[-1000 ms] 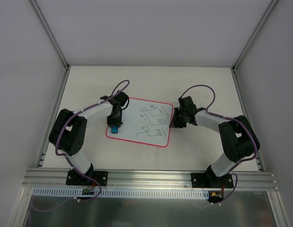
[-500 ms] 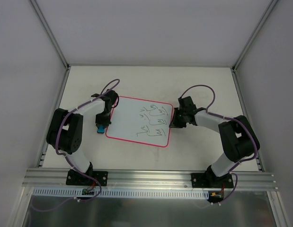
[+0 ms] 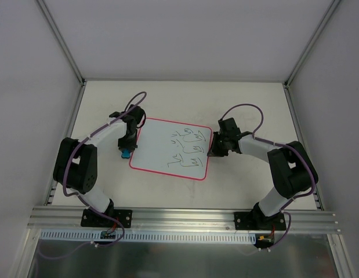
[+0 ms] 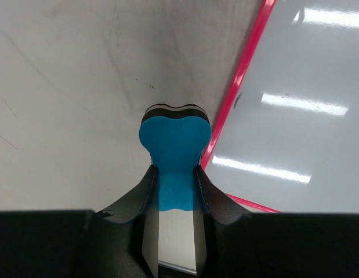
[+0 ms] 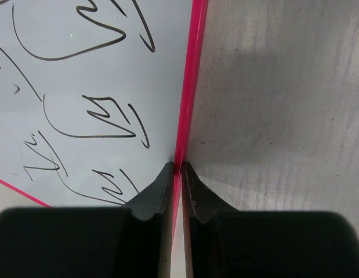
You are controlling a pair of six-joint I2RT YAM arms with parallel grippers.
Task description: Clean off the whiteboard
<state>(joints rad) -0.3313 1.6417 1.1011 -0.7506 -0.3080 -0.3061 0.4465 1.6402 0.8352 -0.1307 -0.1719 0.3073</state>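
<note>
The whiteboard [image 3: 167, 147] lies flat mid-table, white with a red-pink border and dark scribbles on its right half; it also shows in the left wrist view [image 4: 295, 116] and the right wrist view [image 5: 80, 87]. My left gripper [image 3: 126, 152] is shut on the blue eraser [image 4: 174, 139] and holds it over the bare table just left of the board's left edge. My right gripper [image 3: 211, 153] is shut on the board's right border [image 5: 188, 116], which runs between its jaws.
The table [image 3: 249, 104] is a pale surface with grey walls behind and at both sides. A metal rail [image 3: 179, 215] runs along the near edge, where the arm bases stand.
My left gripper has carried the eraser left, off the board's lower left part and onto the table beside it. The right arm has not moved.
</note>
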